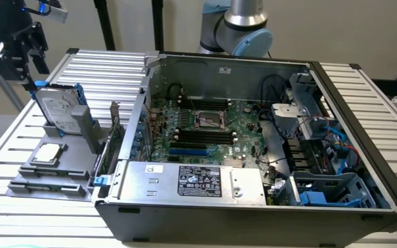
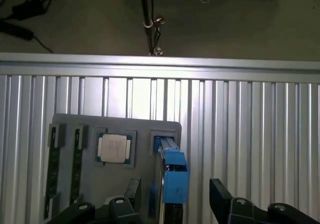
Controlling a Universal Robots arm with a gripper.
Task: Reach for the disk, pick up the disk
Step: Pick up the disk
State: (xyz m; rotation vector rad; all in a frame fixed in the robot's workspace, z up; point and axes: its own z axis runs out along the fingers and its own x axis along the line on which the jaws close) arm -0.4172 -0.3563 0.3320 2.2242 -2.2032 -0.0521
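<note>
Nearest in the exterior view is the dark computer case (image 1: 254, 219), lying open-topped on the slatted metal desk (image 1: 19, 219), with its silver power supply (image 1: 192, 181) at the near edge and the green motherboard (image 1: 205, 124) beyond it. At the exterior view's left of the case, a grey holder (image 1: 74, 173) rests on the desk. It carries a small square silver chip (image 1: 47, 153) in a recess near its middle. The disk (image 1: 55, 109) stands upright on edge in a slot at the holder's far end, with its white label facing the exterior camera and blue rails along its edges. The black claw (image 1: 29, 64) hangs just above the disk's top left corner. In the wrist view the claw (image 2: 175, 196) is spread, one finger on either side of the disk (image 2: 172, 176), which is seen edge-on with its blue rail uppermost. One finger sits close beside the disk and the other stands clearly apart from it, and neither presses on it. The chip (image 2: 114, 148) lies just beside the disk's slot in the holder (image 2: 140, 126), and the ribbed desk (image 2: 250, 124) stretches away beneath. The arm's base (image 1: 243, 26) rises behind the case's far wall.
</note>
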